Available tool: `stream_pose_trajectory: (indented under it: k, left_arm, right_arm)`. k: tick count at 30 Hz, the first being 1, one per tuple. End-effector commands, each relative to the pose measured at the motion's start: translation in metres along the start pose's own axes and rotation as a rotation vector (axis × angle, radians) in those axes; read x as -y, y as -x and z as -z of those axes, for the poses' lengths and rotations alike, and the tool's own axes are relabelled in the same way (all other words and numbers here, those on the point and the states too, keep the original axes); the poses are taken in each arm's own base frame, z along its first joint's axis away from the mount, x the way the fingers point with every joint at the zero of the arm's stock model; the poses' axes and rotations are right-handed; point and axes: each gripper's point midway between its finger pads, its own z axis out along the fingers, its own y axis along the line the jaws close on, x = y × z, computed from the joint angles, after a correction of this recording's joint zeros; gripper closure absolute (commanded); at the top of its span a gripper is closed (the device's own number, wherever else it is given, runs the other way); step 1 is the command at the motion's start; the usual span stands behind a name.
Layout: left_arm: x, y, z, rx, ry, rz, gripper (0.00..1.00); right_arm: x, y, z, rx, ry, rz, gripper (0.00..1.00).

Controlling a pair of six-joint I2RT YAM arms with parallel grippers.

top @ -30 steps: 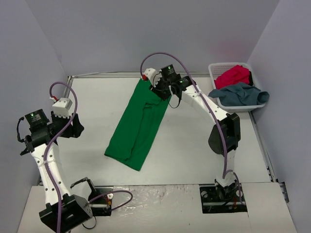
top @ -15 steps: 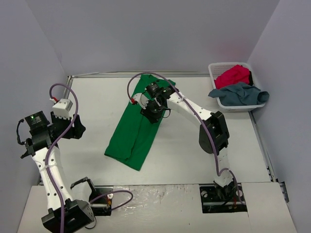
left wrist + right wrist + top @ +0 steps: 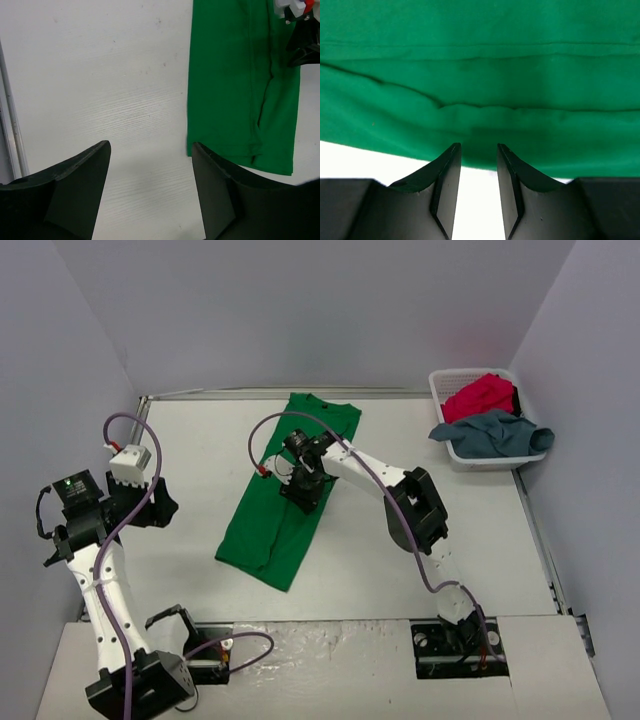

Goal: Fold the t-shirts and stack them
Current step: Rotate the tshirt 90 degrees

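Overhead, shirt in hand: the bright green t-shirt (image 3: 262,535) of soft cloth lies as a long strip slanting across the white table (image 3: 180,440), its far end spread wider than the rest.
Overhead, right arm: the right gripper (image 3: 302,495) sits low at the strip's right long edge, about midway along.
Overhead, left arm: the left gripper (image 3: 165,505) hangs well apart from the cloth, off its left side.
Overhead, waiting shirts: a crimson red t-shirt (image 3: 480,395) and a dusty grey-blue t-shirt (image 3: 495,432) are heaped in the white plastic lattice basket (image 3: 438,390) at the far right.
Left wrist, jaws: wide apart with nothing between them. Bare table lies below, and the green t-shirt (image 3: 235,75) shows its near end off to the right.
Right wrist, jaws: a narrow gap with nothing in it. The tips stand just at the edge of the green t-shirt (image 3: 480,75), where creases run along the strip.
Step, as I judge it: taking that long edge for the next fold.
Doing it well: slide a finger under every layer before pinching, grip at the edge itself rather than on a crease, and bring the left arm to the near end so the strip lifts evenly.
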Motion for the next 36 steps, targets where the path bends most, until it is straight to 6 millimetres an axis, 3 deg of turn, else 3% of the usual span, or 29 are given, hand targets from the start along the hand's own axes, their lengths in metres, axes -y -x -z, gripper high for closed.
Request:
stream_pose_trajectory:
  k: [1,10,22,25,28,36]
  left_arm:
    - [0.005,0.007,0.004,0.033,-0.014,-0.012,0.35]
    - [0.006,0.007,0.004,0.034,-0.020,-0.010,0.35]
    - [0.007,0.007,0.005,0.039,-0.021,-0.013,0.34]
    - [0.007,0.007,0.005,0.040,-0.023,-0.015,0.34]
    - [0.007,0.007,0.004,0.039,-0.024,-0.014,0.34]
    - [0.008,0.007,0.005,0.044,-0.023,-0.019,0.34]
  right_arm:
    - [0.009,0.004,0.005,-0.012,-0.023,-0.010,0.69]
    - [0.022,0.015,-0.004,-0.004,-0.053,-0.008,0.69]
    - [0.027,0.001,-0.019,-0.055,-0.059,-0.006,0.69]
    - [0.029,0.000,-0.021,-0.059,-0.060,-0.006,0.74]
    - [0.030,0.001,-0.021,-0.056,-0.060,-0.006,0.86]
    - [0.031,0.003,-0.018,-0.049,-0.067,-0.005,1.00]
